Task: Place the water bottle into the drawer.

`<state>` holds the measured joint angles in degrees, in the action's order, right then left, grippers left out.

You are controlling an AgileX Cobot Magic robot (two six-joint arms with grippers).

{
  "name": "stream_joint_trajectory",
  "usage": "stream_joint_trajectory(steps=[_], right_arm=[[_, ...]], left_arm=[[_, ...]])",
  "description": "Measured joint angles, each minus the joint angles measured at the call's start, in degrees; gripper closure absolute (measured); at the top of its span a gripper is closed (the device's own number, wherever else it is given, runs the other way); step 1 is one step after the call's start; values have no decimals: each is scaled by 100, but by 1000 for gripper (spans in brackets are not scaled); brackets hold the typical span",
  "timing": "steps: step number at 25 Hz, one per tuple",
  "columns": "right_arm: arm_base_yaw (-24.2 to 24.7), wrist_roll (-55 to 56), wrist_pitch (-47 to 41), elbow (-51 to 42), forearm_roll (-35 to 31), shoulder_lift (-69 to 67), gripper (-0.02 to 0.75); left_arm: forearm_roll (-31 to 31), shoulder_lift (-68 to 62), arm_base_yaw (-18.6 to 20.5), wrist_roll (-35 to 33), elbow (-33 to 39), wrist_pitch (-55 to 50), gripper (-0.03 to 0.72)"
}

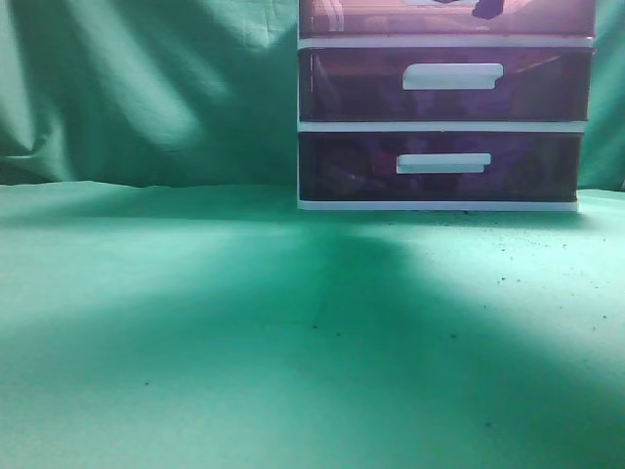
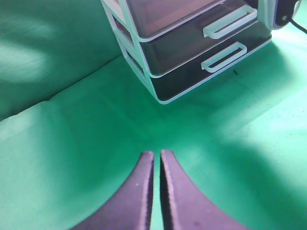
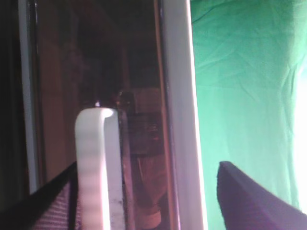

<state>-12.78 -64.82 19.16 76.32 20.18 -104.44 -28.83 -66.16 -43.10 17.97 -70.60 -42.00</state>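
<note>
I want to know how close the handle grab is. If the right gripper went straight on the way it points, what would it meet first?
Most likely the white handle of the top drawer, which already sits between the right gripper fingers; depth is unclear.

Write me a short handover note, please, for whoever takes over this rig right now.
Left gripper: shut, empty, hovering over the green cloth in front of the drawer unit.
Right gripper: open, fingers on either side of the top drawer's white handle, not yet closed on it.
Top drawer: looks shut.
Water bottle: not in any view.
Left to do: grip the handle, pull the drawer open, find the bottle, put it in.
</note>
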Motion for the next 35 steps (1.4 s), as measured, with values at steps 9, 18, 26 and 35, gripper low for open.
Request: stream_joint_trajectory(steps=[9,18,26,35], right_arm=[[0,132,-16,-454,36,35,243],[-82,234,137,-543,92,367,243],[-503,1075,-482,-852,68,1226,243],[-1671,2750,-3015,-1497,-350,2541,322]], left_arm=[[0,0,0,5,0,0,688],[0,0,0,5,0,-22,688],[0,10,0,5,0,-133,688],[464,908,0,5,0,-256,688]])
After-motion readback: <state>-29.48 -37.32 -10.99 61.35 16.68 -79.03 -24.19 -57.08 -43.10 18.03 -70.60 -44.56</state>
